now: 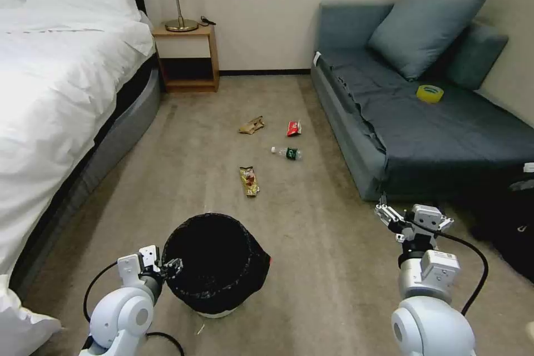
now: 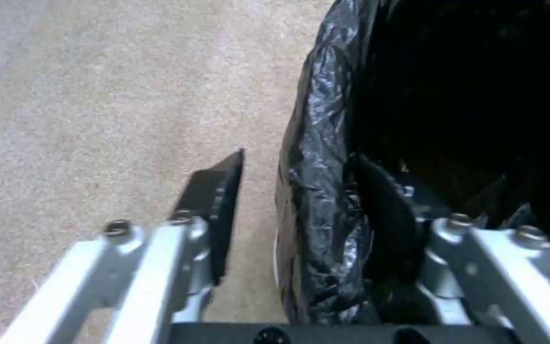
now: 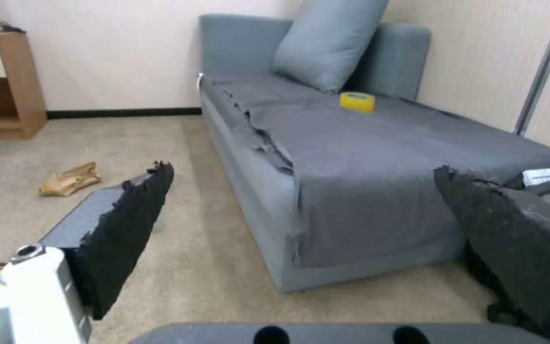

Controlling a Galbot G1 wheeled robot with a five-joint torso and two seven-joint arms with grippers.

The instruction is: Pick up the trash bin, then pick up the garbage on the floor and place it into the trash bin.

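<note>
Bin pickup is the step in hand: the left gripper [image 2: 301,191] straddles the rim of the trash bin [image 1: 214,261] at lower centre of the head view, one finger [image 2: 215,200] outside on the carpet side, the other inside the black liner, jaws spread and not yet clamped. Next they must close on the rim, I judge. Garbage [image 1: 249,181] lies mid-frame beyond. The right gripper [image 1: 414,221] waits lower right, released.
</note>
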